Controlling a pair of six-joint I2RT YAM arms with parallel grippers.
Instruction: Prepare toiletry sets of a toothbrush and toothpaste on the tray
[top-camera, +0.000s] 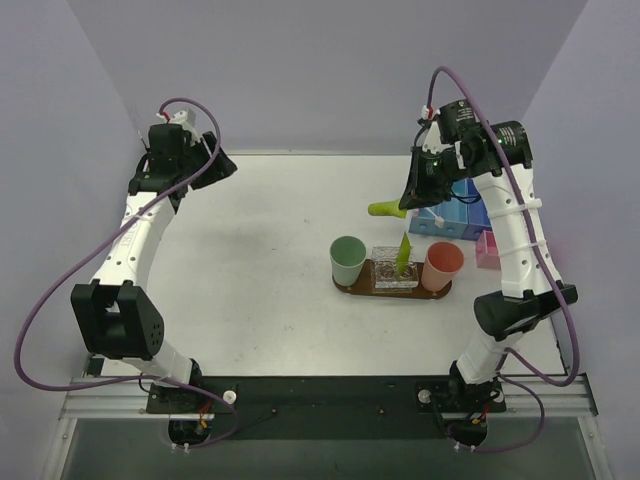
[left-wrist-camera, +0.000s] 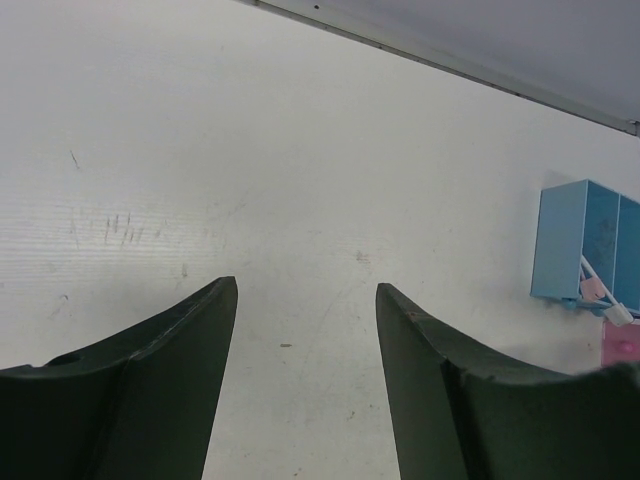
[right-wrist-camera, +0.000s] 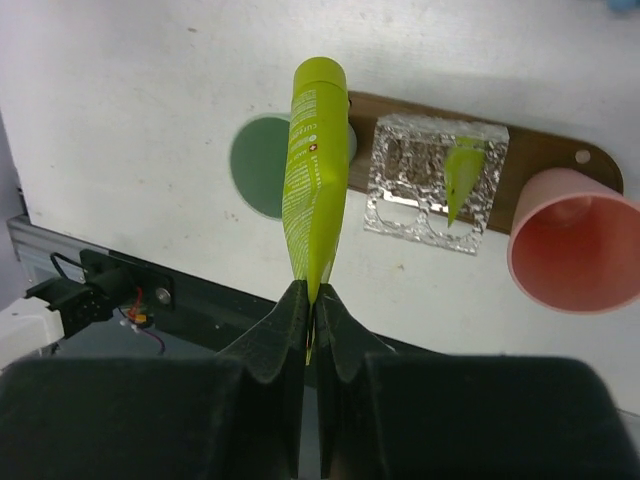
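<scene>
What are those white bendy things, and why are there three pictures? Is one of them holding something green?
Those are two robot arms, bolted to the near edge of a white table. One picture looks down from above. The other two come from small cameras on each arm's wrist, so you see the dark fingers up close.

The right gripper is pinched shut on a lime-green toothpaste tube, holding it by its flat end above the table. The left gripper is open and holds nothing.

On the table lies a brown wooden tray. On it stand a mint-green cup, a clear glass holder with another green tube standing in it, and a salmon-pink cup. Behind them sits a blue bin, with a pink box beside it.
</scene>
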